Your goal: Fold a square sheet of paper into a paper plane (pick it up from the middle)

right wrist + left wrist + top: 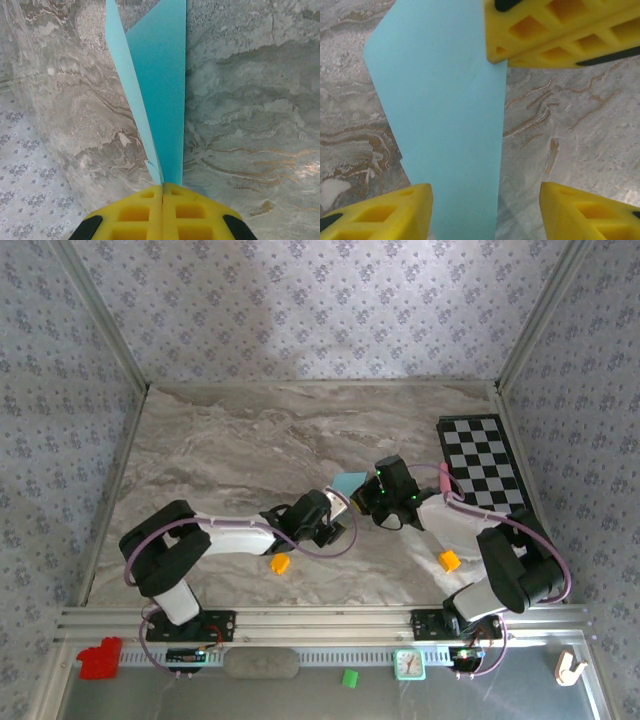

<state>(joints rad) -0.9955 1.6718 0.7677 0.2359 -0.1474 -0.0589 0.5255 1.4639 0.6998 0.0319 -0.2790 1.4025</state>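
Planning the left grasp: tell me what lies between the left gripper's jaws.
Left wrist view: between the open jaws of the left gripper lies the teal paper toward the picture's left, bare marble table toward the picture's right.

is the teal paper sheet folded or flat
Folded: the teal paper sheet shows two layers meeting at a crease, pinched in the right gripper.

top external: high, rear, wide | wrists: close, downward | shared: square sheet of paper [349,482]
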